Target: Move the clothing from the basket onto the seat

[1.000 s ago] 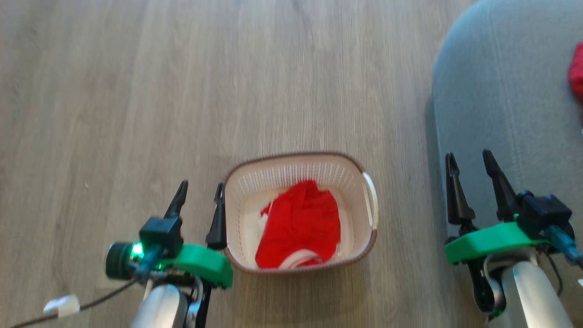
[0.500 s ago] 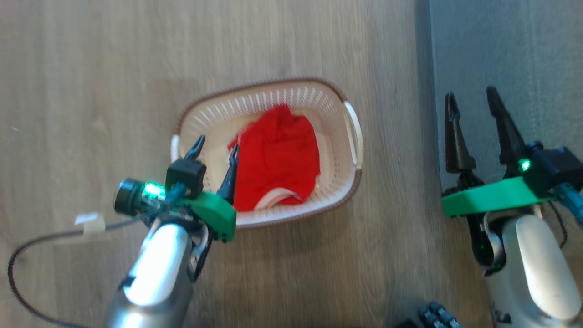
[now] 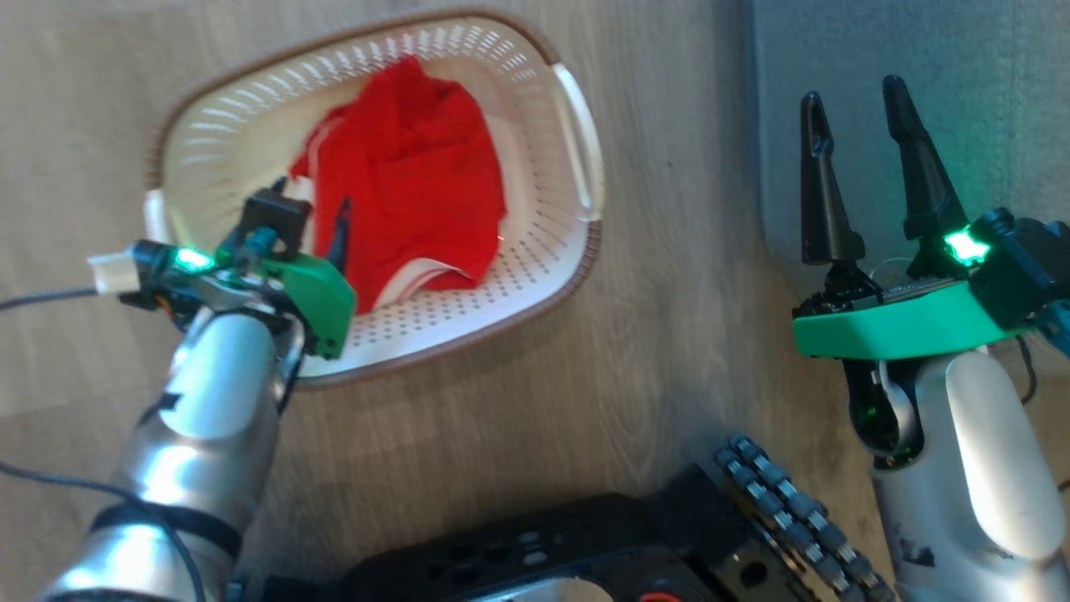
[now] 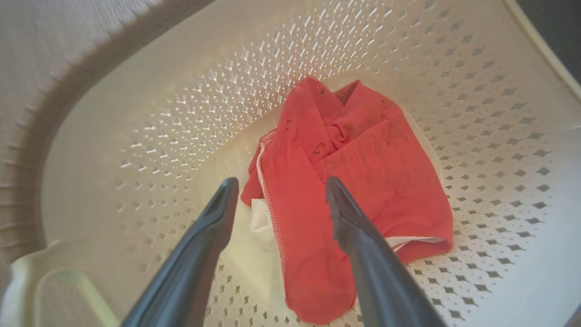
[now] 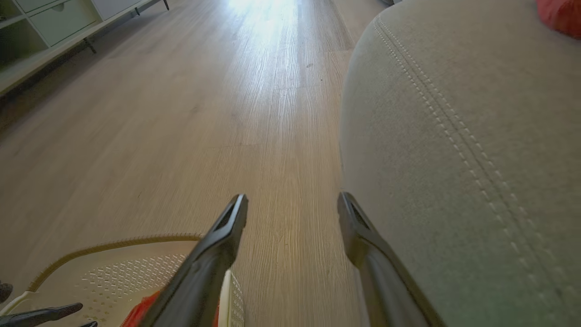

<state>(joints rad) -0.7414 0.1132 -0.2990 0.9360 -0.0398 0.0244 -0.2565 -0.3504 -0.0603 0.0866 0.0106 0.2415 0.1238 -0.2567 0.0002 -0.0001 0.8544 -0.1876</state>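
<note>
- Far left: bare wood floor [image 3: 50, 100] and one trailing cable [image 3: 42, 295], nothing else there to snag.
- Next, the left gripper [image 3: 311, 201]: a second ago outside the basket's left wall, now down inside it. Jaws spread wide and holding nothing, set astride the near-left fold of the clothing [image 3: 418, 167]. In the left wrist view [image 4: 281, 181], one finger over pale plastic, the other over red cloth. Touching or just above: cannot tell.
- For the task: reach made, pinch not yet. Probably a short drop and a close on that fold to come.
- Middle: the basket [image 3: 535, 259], on the floor. Higher in the head view than before, but from the camera tipping down, not from the basket sliding. One red garment bunched at its centre, white trim at the near edge, bare perforated bottom around it.
- Edges: left wall close beside the left wrist, brown rim to clear on the lift, right handle [image 3: 578, 142] well out of the reach.
- Between basket and seat: an open strip of floor for carrying across, with the robot base [image 3: 543, 552] at the near edge.
- The right gripper [image 3: 853, 96]: jaws wide and empty as before, just beside the seat's left edge [image 5: 292, 199].
- Far right: the seat [image 3: 986, 84], rounded corner and stitched seam. A second red piece [image 5: 560, 13] already lying at its far end, with plenty of bare cushion for landing.
</note>
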